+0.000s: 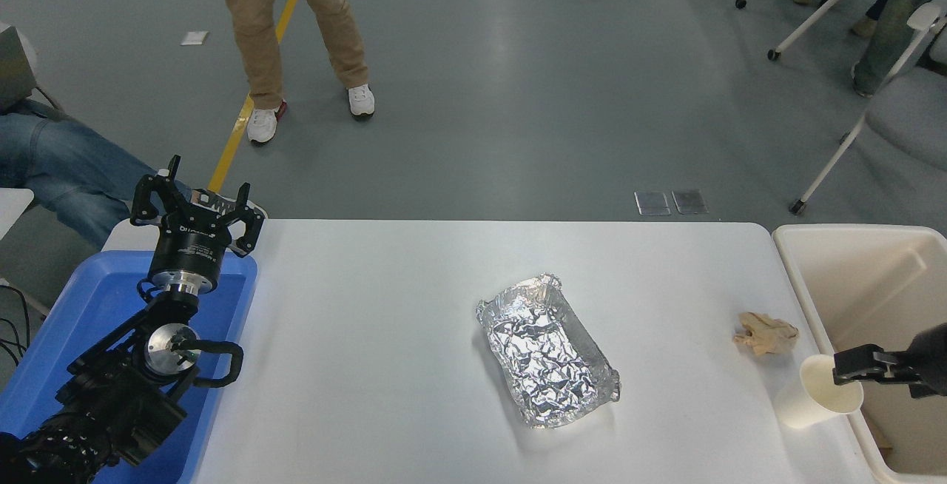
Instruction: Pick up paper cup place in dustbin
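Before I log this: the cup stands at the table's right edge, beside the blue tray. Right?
Not quite. The head view shows the cup at the table's right edge, but beside the beige dustbin; the blue tray is at the left end.

The desk (385,365) is plain white. Far left on it lies a bright blue plastic tray (81,321), under the black left gripper (196,206) with its silver metal joints. At the middle sits a crinkled, shiny silver foil tray (547,351). Right of it lie a crumpled tan paper ball (766,334) and a small off-white paper cup (814,402). The large rectangular plastic dustbin (873,277) at far right is cream.
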